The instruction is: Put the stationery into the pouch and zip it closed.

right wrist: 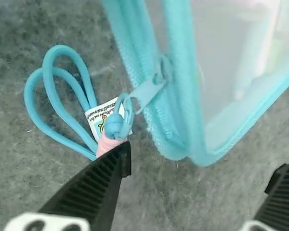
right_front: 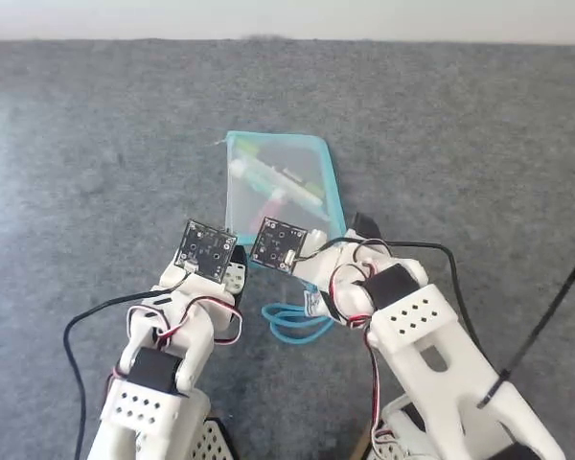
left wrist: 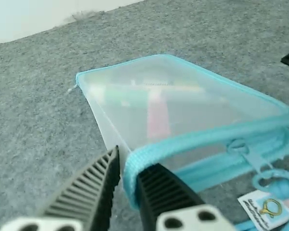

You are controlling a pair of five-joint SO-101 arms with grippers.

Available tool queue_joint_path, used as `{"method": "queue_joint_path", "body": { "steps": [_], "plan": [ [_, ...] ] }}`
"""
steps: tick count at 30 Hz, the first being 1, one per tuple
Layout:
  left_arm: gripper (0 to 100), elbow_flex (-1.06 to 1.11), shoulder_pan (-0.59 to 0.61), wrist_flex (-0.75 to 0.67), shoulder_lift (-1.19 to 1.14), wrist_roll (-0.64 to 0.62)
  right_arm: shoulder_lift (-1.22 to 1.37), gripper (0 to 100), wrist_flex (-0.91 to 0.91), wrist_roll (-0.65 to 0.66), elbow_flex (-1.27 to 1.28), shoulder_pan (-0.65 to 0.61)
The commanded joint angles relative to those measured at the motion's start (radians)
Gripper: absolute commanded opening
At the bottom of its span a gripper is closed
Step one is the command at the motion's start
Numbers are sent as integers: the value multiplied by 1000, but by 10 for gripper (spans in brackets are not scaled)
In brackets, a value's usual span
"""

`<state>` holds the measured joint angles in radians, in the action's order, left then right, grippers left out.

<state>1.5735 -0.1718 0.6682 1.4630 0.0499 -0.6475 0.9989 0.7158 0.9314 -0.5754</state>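
A translucent pouch (right_front: 280,192) with a teal zip edge lies on the grey cloth, with green, pink and white stationery (left wrist: 156,113) inside it. My left gripper (left wrist: 129,175) is shut on the pouch's near left corner, the teal edge pinched between its ribbed fingers. The zipper pull (right wrist: 147,91) sits close to the near right corner of the pouch (right wrist: 221,72), tied to a teal cord loop (right wrist: 58,96) and a small label (right wrist: 101,118). My right gripper (right wrist: 204,161) stands open around that corner, one finger (right wrist: 96,187) touching the knot by the label.
The cord loop (right_front: 297,324) trails on the cloth between the two arms. Grey cloth (right_front: 96,144) covers the table up to a pale wall at the far edge. Black cables hang beside each arm.
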Motion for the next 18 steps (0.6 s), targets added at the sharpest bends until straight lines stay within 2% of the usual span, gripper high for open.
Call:
{"method": "queue_joint_path", "body": {
  "steps": [1, 7, 18],
  "plan": [
    [10, -62, -5, 6, 9, 8, -39, 433, -35, 9, -23, -13],
    [10, -62, -6, 23, 9, 8, -36, 431, -143, 8, -49, -15],
    [10, -62, -8, 25, 9, 8, 16, 418, -189, 6, -61, -15]
  ]
}}
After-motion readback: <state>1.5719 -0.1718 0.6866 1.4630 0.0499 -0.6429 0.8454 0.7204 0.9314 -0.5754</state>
